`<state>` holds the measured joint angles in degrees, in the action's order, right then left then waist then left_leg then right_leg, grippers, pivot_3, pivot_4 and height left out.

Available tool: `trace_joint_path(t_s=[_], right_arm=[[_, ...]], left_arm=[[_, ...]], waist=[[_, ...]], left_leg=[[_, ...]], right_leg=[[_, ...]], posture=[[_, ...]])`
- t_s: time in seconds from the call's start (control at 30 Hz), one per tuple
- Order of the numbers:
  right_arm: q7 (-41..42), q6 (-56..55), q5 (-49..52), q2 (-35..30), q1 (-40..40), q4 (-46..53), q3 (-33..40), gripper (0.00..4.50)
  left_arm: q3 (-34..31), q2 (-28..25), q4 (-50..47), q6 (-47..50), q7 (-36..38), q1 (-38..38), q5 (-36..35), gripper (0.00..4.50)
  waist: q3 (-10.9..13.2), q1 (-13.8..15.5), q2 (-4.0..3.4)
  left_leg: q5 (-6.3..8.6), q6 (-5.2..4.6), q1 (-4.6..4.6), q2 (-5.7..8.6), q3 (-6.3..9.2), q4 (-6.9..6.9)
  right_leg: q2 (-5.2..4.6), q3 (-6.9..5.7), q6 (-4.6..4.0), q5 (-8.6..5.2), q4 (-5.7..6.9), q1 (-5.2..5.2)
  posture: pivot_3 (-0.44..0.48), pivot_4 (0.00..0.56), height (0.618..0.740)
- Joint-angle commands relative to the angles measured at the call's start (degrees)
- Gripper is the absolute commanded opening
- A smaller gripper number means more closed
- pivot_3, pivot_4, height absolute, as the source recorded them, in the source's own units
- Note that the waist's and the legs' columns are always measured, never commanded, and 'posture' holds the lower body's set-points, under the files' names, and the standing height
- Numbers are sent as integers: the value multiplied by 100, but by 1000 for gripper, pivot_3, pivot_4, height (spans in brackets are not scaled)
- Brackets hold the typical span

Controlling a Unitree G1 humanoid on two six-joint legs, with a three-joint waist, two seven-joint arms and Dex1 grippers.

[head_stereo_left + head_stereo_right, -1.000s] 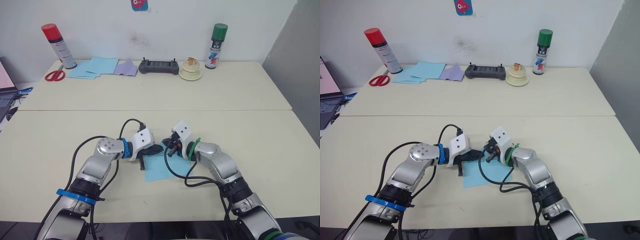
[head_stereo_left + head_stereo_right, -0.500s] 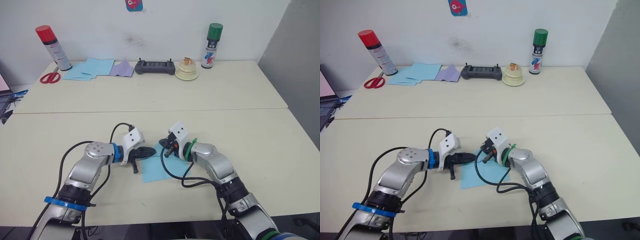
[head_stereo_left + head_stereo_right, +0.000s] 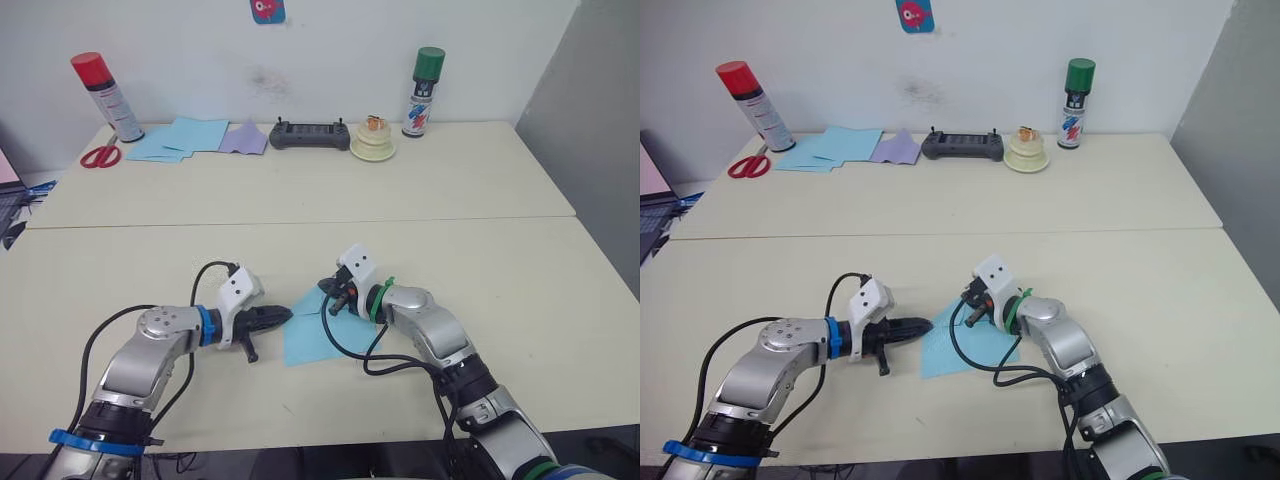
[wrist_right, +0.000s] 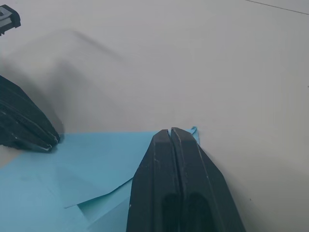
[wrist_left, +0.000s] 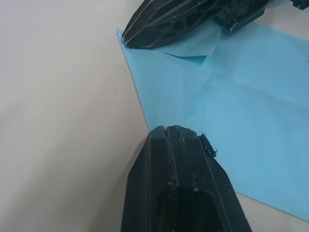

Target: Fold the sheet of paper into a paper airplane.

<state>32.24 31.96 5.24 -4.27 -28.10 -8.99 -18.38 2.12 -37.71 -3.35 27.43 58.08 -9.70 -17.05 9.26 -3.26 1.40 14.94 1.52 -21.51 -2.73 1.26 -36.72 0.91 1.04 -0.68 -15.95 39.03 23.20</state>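
Left end effector point(image 3: 283, 315): fingers pressed together, nothing between them, tip lying at the left edge of the sheet of paper point(image 3: 320, 332). From the left wrist view the tip sits right at that edge; can't tell if it actually touches the paper or just the tabletop point(image 3: 500, 290) beside it.

Right end effector point(image 3: 327, 293): fingers closed flat against each other, tip down on the far corner of the sheet. A sliver of blue pokes out beside the fingertips point(image 4: 179, 145) in the right wrist view, so it looks like it is pressing the corner down rather than pinching it; whether any paper is caught between the fingers is hidden.

Sheet lies on the near half of the tabletop between the two end effectors, mostly flat, creases visible, with one corner flap folded over near the right end effector. Its right part is covered by the right wrist and black cable, so that edge can't be made out.

Far edge of the tabletop: red-capped spray can point(image 3: 104, 96), red scissors point(image 3: 100, 155), pile of blue sheets point(image 3: 185, 136), lavender sheet point(image 3: 245, 138), black controller point(image 3: 310, 133), a small cream round item point(image 3: 375, 146) too small to identify, green-capped spray can point(image 3: 425, 92).
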Motion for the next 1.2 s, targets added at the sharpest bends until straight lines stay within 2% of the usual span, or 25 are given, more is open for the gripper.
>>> trace_joint_path(t_s=[0.03, 0.13, 0.23, 0.37, 0.63, 0.77, 1.03, 1.2], right_arm=[[6, 142, -78, -56, 71, -78, -94, 0], [13, 128, -77, -66, 74, -82, -94, 0], [17, 115, -76, -67, 68, -93, -97, 0], [21, 119, -78, -73, 75, -69, -105, 0], [-18, 26, -14, -39, 95, 13, -20, 0], [85, -384, 196, 154, 131, 221, 85, 0], [231, -89, 23, 61, 193, 237, -238, 0], [-184, 72, -178, 29, 153, -43, -102, 0]], left_arm=[[-312, -184, -146, 484, -15, -117, -332, 40], [-464, -226, -291, 752, -4, -487, -605, 40], [-307, -132, -304, 700, -37, -726, -558, 40], [146, 162, -177, 391, -235, -824, -212, 40], [1021, 238, 734, -655, -299, -900, 802, 40], [1034, 355, 920, -760, -292, -947, 789, 40], [1085, 369, 1063, -867, -243, -1004, 825, 40], [1061, 372, 1130, -897, -247, -1038, 867, 40]], waist=[[1, 3, 0], [3, 13, 1], [3, 27, 2], [3, 21, 1], [3, 52, 0], [4, 91, -1], [4, 140, -1], [3, 140, -1]], left_leg=[[0, 0, -3, 0, 0, 0], [0, 0, -10, 2, 0, -2], [0, 0, -17, 4, -1, -7], [0, 1, -15, 4, -1, -5], [0, 0, -17, 4, -3, -5], [0, 0, -17, 6, -5, -10], [-1, 0, -19, 9, -5, -15], [-1, 0, -18, 8, -3, -14]], right_leg=[[0, -5, 0, 0, 0, 1], [0, -11, 0, 0, -1, 2], [0, -14, 0, 0, -1, 4], [-1, -2, 0, 0, -4, 5], [0, -10, 0, 0, -3, 5], [-2, -9, 1, 1, -2, 3], [-1, -10, 1, 1, -1, 3], [-1, -12, 1, 1, -1, 1]], posture=[[0, 150, 740], [0, 150, 740], [0, 150, 740], [0, 150, 740], [0, 150, 740], [0, 150, 740], [0, 150, 740], [0, 150, 740]])
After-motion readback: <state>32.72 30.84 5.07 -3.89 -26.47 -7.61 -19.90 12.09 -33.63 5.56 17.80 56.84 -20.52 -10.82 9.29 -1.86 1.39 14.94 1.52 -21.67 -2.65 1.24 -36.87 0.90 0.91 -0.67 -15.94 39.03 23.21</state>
